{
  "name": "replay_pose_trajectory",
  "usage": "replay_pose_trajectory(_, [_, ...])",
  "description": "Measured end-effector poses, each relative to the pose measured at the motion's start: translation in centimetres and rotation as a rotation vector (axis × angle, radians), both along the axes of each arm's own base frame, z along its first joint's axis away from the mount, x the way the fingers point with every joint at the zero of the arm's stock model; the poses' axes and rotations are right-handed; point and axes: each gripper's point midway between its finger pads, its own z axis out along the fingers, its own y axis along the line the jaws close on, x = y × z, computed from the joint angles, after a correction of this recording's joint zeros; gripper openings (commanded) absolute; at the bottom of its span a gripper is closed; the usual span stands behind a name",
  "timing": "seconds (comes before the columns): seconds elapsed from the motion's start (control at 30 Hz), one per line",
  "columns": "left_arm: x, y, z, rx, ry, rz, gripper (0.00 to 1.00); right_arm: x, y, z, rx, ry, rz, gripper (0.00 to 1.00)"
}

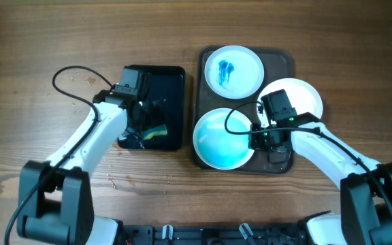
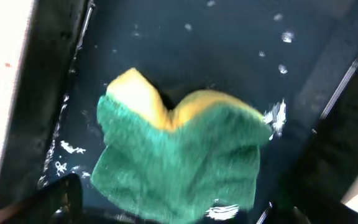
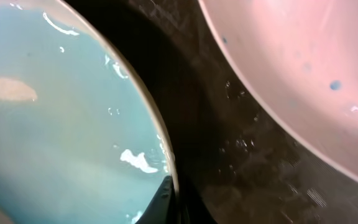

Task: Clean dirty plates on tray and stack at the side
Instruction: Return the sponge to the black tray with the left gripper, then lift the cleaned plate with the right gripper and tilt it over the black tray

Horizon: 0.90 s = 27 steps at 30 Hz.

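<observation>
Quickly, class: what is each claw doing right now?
Left claw: open above the green sponge.
Right claw: at the rim of the blue-filmed plate; closed.

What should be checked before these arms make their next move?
1. Sponge lies by the left gripper: ok.
2. Left gripper grips it: cannot tell.
3. Right gripper is at the blue-filmed plate rim: ok.
4. Right gripper holds that rim: ok.
5. Plates clean: not ok; smeared plate shows blue.
6. Third plate fully on the tray: not ok, it overhangs the right edge.
</observation>
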Motion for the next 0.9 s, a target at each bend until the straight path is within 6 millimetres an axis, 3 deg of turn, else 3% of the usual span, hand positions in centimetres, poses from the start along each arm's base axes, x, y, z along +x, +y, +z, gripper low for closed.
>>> replay_pose_trajectory(0.17, [0.9, 0.8, 5.7, -0.032, -0.124, 0.032, 1.00, 0.8, 0.0, 2.7, -0.017, 0.027, 0.004, 0.04])
replay_pose_trajectory(0.33, [0.5, 3.4, 12.2, -0.060, -0.301, 0.109, 1.00, 4.6, 1.1, 8.8, -0.002, -0.070, 0.042, 0.04])
replay_pose_trajectory(0.43, [-0.4, 5.2, 14.5, -0.061, -0.367, 0.162, 1.00, 6.7, 1.8, 12.0, 0.014, -0.154, 0.064, 0.04])
replay_pose_trajectory(0.57, [-1.8, 7.0, 16.7, -0.058, -0.435, 0.217, 1.00, 8.7, 3.4, 14.7, 0.020, -0.262, 0.095, 0.04])
replay_pose_trajectory(0.63, [-2.4, 7.2, 17.6, -0.059, -0.463, 0.225, 1.00, 9.5, 5.6, 15.6, 0.013, -0.341, 0.135, 0.04])
replay_pose_trajectory(0.9, [-3.0, 7.2, 18.2, -0.061, -0.481, 0.224, 1.00, 12.6, 13.8, 14.3, -0.053, -0.560, 0.219, 0.04])
